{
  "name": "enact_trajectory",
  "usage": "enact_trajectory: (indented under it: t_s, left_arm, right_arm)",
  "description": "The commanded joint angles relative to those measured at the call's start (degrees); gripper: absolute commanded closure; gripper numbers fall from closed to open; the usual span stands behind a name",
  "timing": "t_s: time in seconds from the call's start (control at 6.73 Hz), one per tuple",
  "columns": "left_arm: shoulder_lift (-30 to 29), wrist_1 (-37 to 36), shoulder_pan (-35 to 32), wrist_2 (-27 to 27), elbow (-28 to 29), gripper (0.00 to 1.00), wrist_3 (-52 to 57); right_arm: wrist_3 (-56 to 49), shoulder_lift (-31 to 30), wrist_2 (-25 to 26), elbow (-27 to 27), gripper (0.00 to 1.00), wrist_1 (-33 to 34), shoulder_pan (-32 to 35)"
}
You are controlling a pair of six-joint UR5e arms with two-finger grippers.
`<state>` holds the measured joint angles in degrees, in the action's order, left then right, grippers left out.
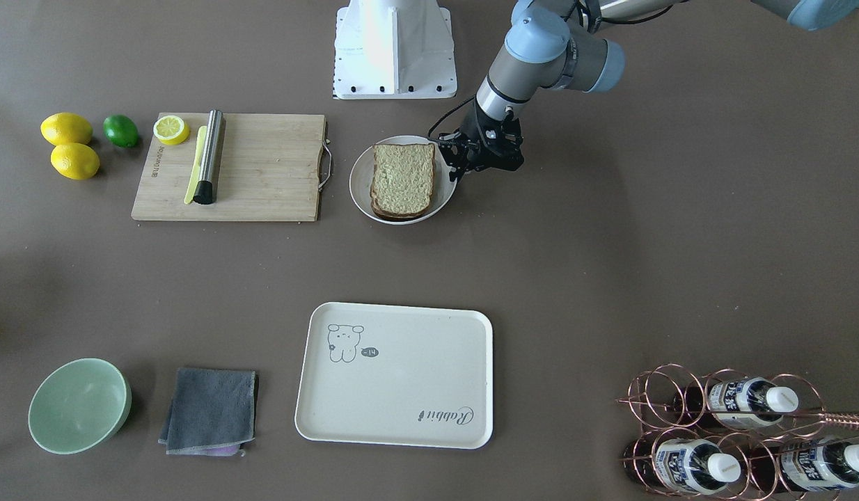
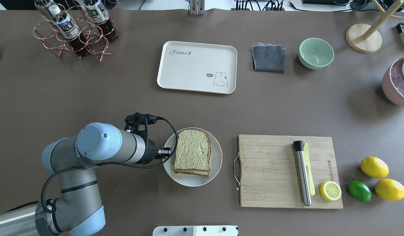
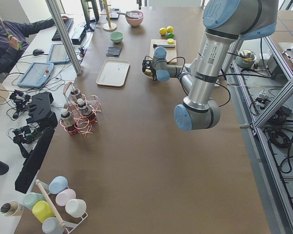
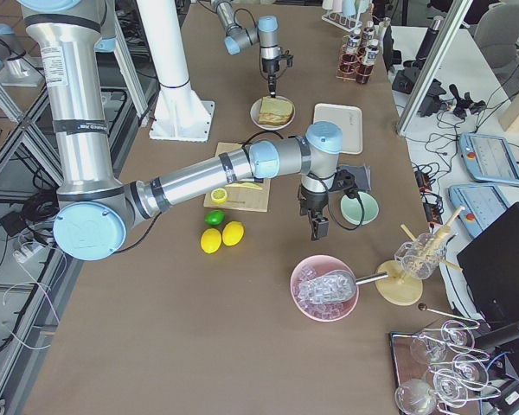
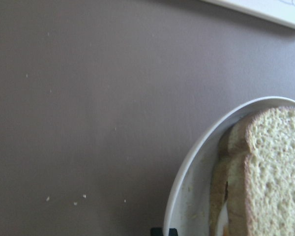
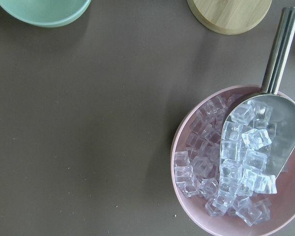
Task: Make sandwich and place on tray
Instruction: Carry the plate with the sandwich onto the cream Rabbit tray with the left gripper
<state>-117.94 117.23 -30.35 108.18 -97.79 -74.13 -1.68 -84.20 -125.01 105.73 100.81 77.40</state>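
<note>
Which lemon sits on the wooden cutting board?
The halved lemon, cut face up on the cutting board; both whole lemons lie on the table beside the lime.

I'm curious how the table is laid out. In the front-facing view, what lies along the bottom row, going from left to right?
Pale green bowl → folded grey cloth → cream-white plastic tray → copper wire rack of bottles.

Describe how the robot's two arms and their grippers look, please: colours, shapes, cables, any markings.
Both arms are round silver-grey tubes with light blue caps at the joints. On the left arm a black cable loops past the wrist to the black left gripper. The right arm ends in a black right gripper too. The tubes carry small lettering, too small to read.
</note>
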Motion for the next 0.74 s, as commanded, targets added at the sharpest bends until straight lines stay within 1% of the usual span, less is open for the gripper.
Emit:
enact_trajectory:
  t_s: [0.0, 0.15, 0.3, 0.45, 0.59]
  left_arm:
    - [-5.69, 0.10, -7.23, 4.55, 8.10, 1.00, 3.79]
    - [-9.46, 0.71, -10.40, 6.14, 13.89, 1.00, 4.60]
    - [-13.41, 7.16, -12.95, 6.33, 23.17, 1.00, 5.30]
    - [-17.11, 10.09, -14.80, 7.38, 30.22, 1.00, 5.48]
    - [-20.89, 10.12, -16.13, 8.00, 34.64, 1.00, 5.40]
  right_arm:
    - [0.18, 0.00, 0.03, 0.00, 0.00, 0.00, -0.06]
    - [0.27, 0.08, 0.03, 0.00, 0.00, 0.00, -0.06]
    - [0.27, 0.08, 0.03, 0.00, 0.00, 0.00, -0.06]
    - [0.36, 0.08, 0.03, 0.00, 0.00, 0.00, -0.06]
    - [0.36, 0.17, 0.11, 0.00, 0.00, -0.09, -0.06]
